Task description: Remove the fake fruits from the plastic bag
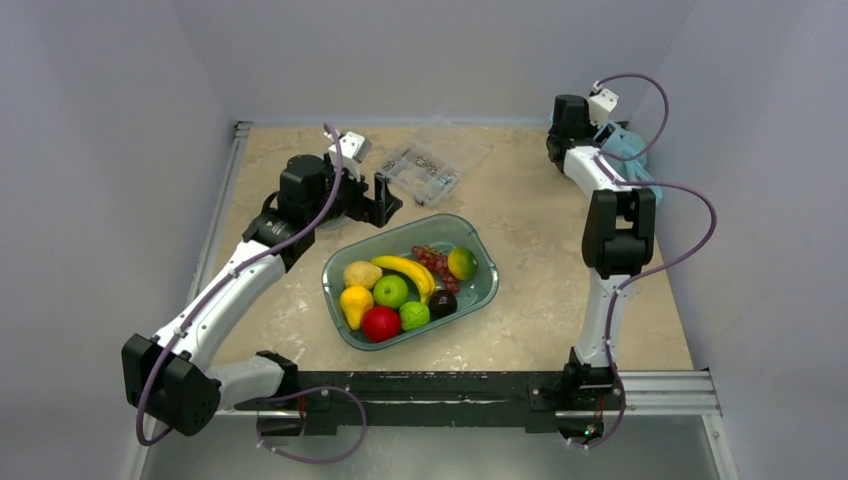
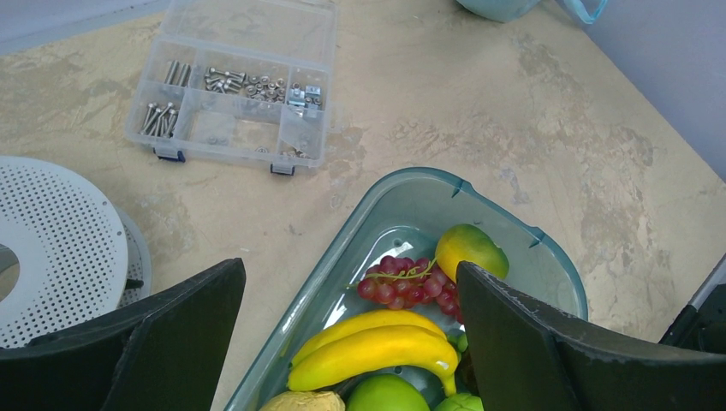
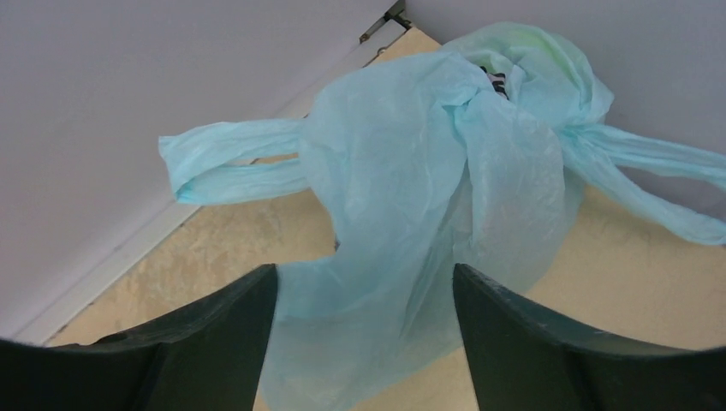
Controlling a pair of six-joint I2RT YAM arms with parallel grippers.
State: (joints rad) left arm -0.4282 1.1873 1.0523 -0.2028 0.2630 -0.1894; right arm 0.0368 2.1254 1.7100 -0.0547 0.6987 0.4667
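The light-blue plastic bag point(image 1: 632, 152) lies limp and crumpled in the far right corner against the wall. In the right wrist view the plastic bag point(image 3: 411, 171) spreads between the fingers of my right gripper point(image 3: 364, 278), whose jaws stand wide apart; in the top view that gripper point(image 1: 612, 135) is right at the bag. A green-and-orange mango-like fruit point(image 1: 461, 262) point(image 2: 469, 248) and a dark round fruit point(image 1: 442, 303) lie in the teal tray point(image 1: 340, 262). No small orange fruit shows. My left gripper point(image 1: 385, 198) point(image 2: 351, 274) is open and empty above the tray's far left rim.
The tray point(image 2: 402, 184) also holds a banana point(image 2: 377, 342), purple grapes point(image 2: 402, 282), a yellow pear point(image 1: 355, 303), a red apple point(image 1: 380, 323) and green apples. A clear parts box point(image 1: 435, 165) point(image 2: 235, 81) sits behind it. A white perforated disc point(image 2: 51, 240) lies under my left arm.
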